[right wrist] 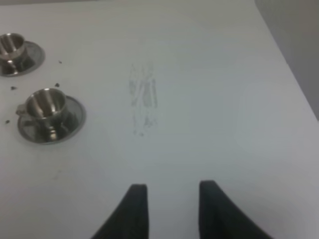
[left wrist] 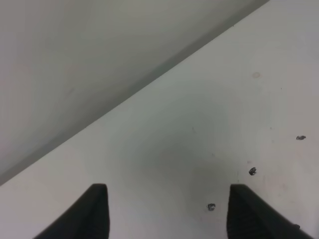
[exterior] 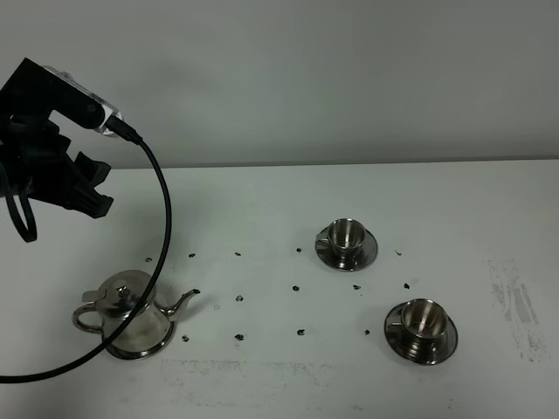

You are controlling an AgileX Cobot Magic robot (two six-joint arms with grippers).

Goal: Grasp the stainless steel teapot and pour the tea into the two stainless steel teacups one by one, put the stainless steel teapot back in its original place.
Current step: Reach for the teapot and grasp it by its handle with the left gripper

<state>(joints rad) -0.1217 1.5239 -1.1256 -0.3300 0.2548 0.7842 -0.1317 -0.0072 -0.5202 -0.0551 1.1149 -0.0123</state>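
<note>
No writing or brand shows on the teapot (exterior: 131, 316) or cups (exterior: 347, 236); left gripper (left wrist: 164, 211) spread wide, right gripper (right wrist: 172, 209) narrowed, both empty

White table (exterior: 279, 201), plain grey wall (exterior: 306, 78), perhaps scuffed

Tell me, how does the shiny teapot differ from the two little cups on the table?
The teapot is much larger than either teacup. The teapot has a knobbed lid and a thin curved spout; the cups are open-topped. Each cup sits on its own round saucer, while the teapot stands apart at the left of the table. All are polished steel with side handles, and all stand upright.
</note>
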